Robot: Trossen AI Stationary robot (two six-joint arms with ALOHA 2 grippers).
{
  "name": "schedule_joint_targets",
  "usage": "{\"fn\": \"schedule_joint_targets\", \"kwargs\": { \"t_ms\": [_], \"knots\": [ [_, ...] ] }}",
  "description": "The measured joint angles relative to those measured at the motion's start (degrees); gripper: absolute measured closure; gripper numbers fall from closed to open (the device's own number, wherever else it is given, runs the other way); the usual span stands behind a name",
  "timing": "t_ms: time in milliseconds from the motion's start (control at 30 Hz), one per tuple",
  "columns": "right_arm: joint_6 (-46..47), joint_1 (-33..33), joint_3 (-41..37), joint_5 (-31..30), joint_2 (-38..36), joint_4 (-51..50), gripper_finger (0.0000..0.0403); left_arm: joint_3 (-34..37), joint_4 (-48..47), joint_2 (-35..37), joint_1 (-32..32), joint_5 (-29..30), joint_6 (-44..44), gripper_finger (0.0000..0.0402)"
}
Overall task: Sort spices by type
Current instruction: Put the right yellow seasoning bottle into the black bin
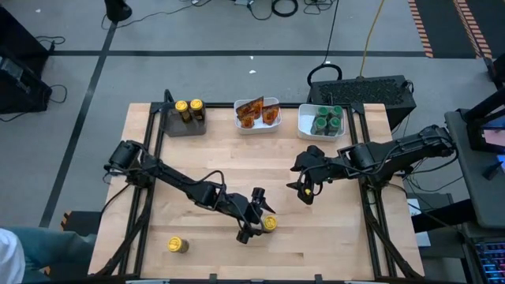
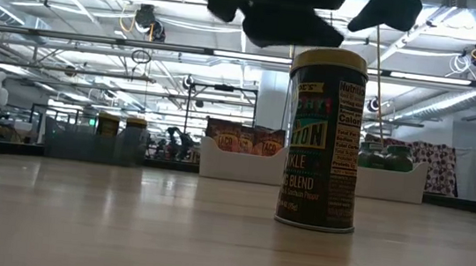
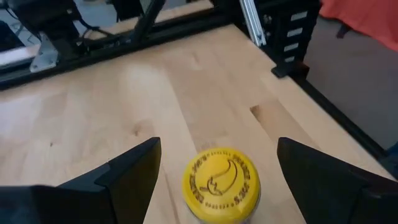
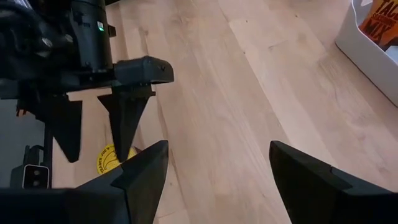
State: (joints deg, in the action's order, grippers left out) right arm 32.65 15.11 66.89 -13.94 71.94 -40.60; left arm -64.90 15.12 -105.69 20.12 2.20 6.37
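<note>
Wooden tabletop (image 1: 237,166), seen from above: three trays line its far edge. Grey tray (image 1: 185,122) holds two yellow-lidded jars (image 1: 188,107); middle white tray (image 1: 257,125) holds the orange-brown packets (image 1: 257,112); right white tray (image 1: 319,130) holds the green-lidded jars (image 1: 327,121). My left claw (image 1: 257,214) hangs open above a standing yellow-lidded jar (image 1: 270,224) near the front edge, one finger (image 3: 134,171) on each side of the lid, not touching it. Another yellow jar (image 1: 177,245) stands well apart at front left. My right claw (image 1: 304,188) hovers open over bare wood, mid-table.
</note>
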Motion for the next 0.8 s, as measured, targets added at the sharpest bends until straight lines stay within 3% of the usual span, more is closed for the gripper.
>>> {"fn": "schedule_joint_targets", "kwargs": {
  "t_ms": [800],
  "knots": [
    [-0.75,0.0,-0.01,0.01,-0.02,-0.5,0.014,-0.2,4.65,-6.56,-0.22,-1.68,-1.58,0.0077]
  ]
}}
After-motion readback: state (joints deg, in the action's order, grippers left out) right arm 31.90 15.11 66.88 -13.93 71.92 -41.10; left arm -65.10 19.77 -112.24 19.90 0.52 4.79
